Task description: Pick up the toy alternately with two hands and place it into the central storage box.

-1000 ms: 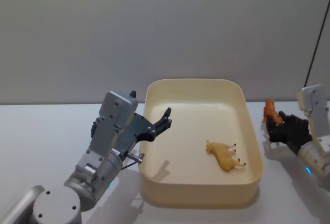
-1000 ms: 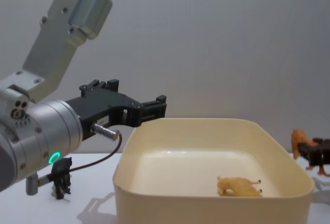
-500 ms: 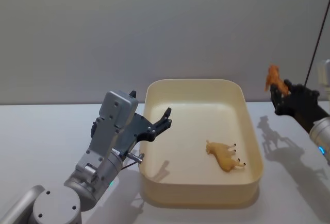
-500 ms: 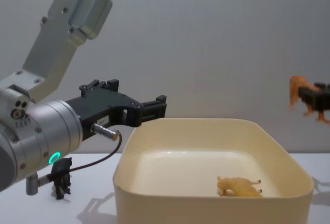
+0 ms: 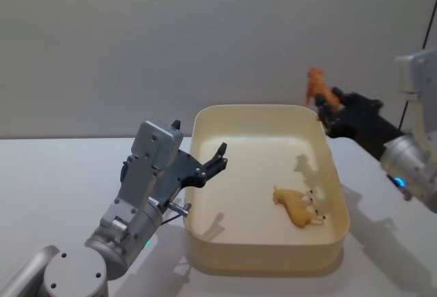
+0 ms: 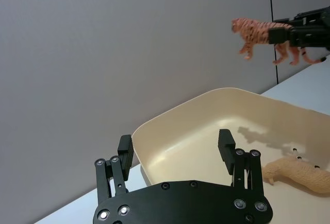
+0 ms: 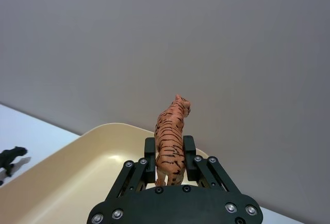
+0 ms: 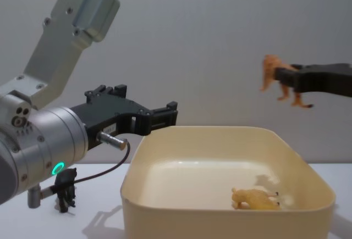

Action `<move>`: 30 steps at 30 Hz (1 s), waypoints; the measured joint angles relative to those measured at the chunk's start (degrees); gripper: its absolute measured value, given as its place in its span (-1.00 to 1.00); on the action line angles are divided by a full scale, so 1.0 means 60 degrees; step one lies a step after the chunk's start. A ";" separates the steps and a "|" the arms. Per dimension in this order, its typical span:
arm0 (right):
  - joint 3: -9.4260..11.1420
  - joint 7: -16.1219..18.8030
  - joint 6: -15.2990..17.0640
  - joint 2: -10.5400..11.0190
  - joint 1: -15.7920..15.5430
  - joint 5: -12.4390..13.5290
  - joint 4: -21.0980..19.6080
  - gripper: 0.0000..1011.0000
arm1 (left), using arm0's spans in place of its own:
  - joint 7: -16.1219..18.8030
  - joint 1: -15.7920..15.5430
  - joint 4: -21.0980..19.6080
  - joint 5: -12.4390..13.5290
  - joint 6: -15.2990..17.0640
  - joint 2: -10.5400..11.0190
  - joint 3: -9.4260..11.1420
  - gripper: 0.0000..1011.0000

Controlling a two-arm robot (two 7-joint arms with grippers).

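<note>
Grips the orange striped tiger [image 7: 171, 131] by its flanks in the closed right hand [image 5: 329, 104], high in the air over the 1 o'clock corner of the central storage box [image 5: 266, 257]. Holds the left hand [image 5: 216, 160] spread open and empty at the box's 9 o'clock rim, just above the wall. Judging the step as the drop-off, probably best done like this: bring the tiger inward until well inside the walls, lower it toward the floor before letting go so as not to bounce it out, and aim for the bare patch toward 10 o'clock, away from the pale yellow animal [image 5: 298, 208] lying on its side at about 4 o'clock inside. Counts three toy animals: one tiger aloft, one yellow in the box, one small black figure [image 8: 66, 187] standing on the bench [image 5: 54, 174] out at 9 o'clock. Counts one box and two hands.
</note>
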 joint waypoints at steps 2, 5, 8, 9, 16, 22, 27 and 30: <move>-0.0090 0.0150 -0.0012 -0.0108 0.0135 -0.0033 0.0175 -0.41 | 0.0000 0.0000 0.0000 0.0000 0.0000 0.0000 0.0000 0.98; -0.0245 0.0448 -0.0064 -0.0308 0.0385 -0.0129 0.0530 -0.34 | 0.0000 0.0000 0.0000 0.0000 0.0000 0.0000 0.0000 0.98; -0.0380 0.0688 -0.0130 -0.0495 0.0629 -0.0221 0.0899 -0.13 | -0.0001 0.0000 0.0000 0.0000 0.0000 0.0000 0.0000 0.98; -0.0439 0.0779 -0.0160 -0.0573 0.0735 -0.0257 0.1058 -0.01 | 0.0000 0.0000 0.0000 0.0000 0.0000 0.0001 0.0000 0.98; -0.0595 0.1068 -0.0250 -0.0772 0.0997 -0.0349 0.1443 0.39 | 0.0000 0.0000 -0.0001 0.0000 0.0000 0.0000 0.0000 0.98; -0.0539 0.1073 -0.0301 -0.0699 0.0967 -0.0328 0.1380 0.68 | 0.0000 0.0000 0.0000 0.0000 0.0000 0.0000 0.0000 0.98; -0.0255 0.0909 -0.0330 -0.0353 0.0675 -0.0133 0.0952 0.93 | 0.0000 0.0000 0.0000 0.0000 0.0000 0.0000 0.0000 0.98; -0.0097 0.0840 -0.0330 -0.0156 0.0497 -0.0024 0.0711 0.98 | 0.0000 0.0000 0.0000 0.0000 0.0000 0.0000 0.0000 0.98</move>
